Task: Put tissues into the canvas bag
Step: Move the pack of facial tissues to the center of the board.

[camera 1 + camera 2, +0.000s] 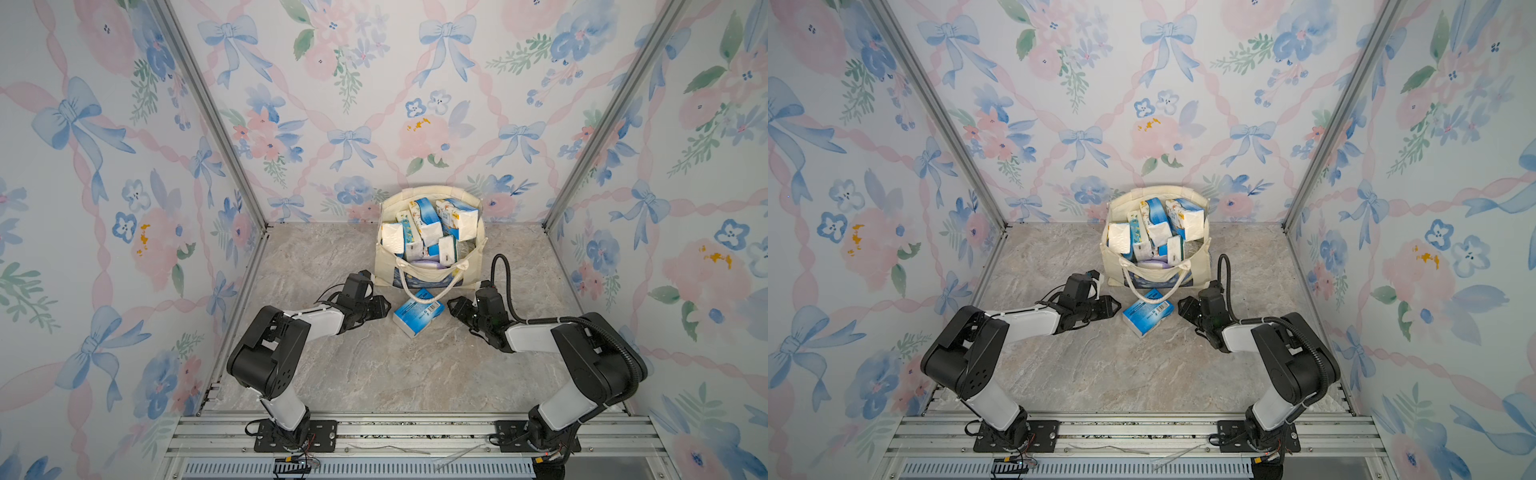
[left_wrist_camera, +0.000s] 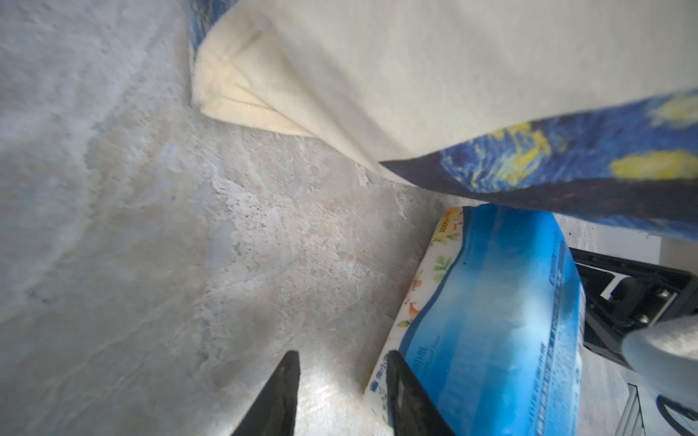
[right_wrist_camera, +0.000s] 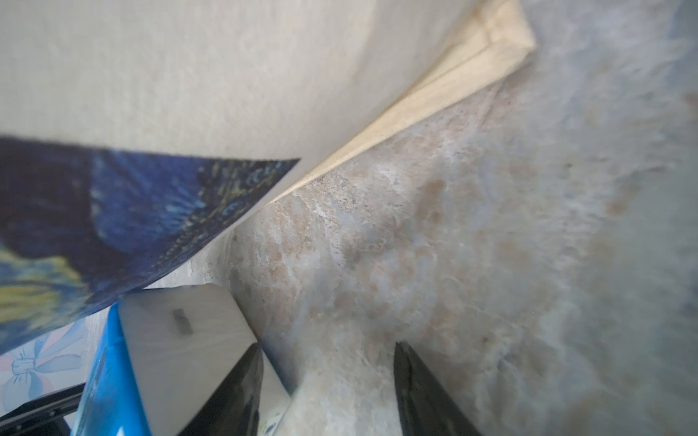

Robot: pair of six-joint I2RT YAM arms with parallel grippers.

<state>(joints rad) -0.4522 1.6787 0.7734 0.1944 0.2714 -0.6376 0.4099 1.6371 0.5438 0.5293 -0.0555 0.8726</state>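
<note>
The canvas bag (image 1: 384, 266) (image 1: 1112, 266) stands mouth up at the middle of the table's (image 1: 374, 365) far edge and is filled with tissues (image 1: 428, 226). One blue tissue pack (image 1: 417, 311) (image 1: 1148, 311) lies flat on the table just in front of the bag, between both grippers. The left gripper (image 1: 385, 307) (image 2: 342, 355) is released: its jaws are parted and empty, with one jaw alongside the pack (image 2: 491, 321). The right gripper (image 1: 451, 306) (image 3: 328, 345) is likewise released and grasps nothing, with one jaw just beside the pack's white end (image 3: 181, 332).
</note>
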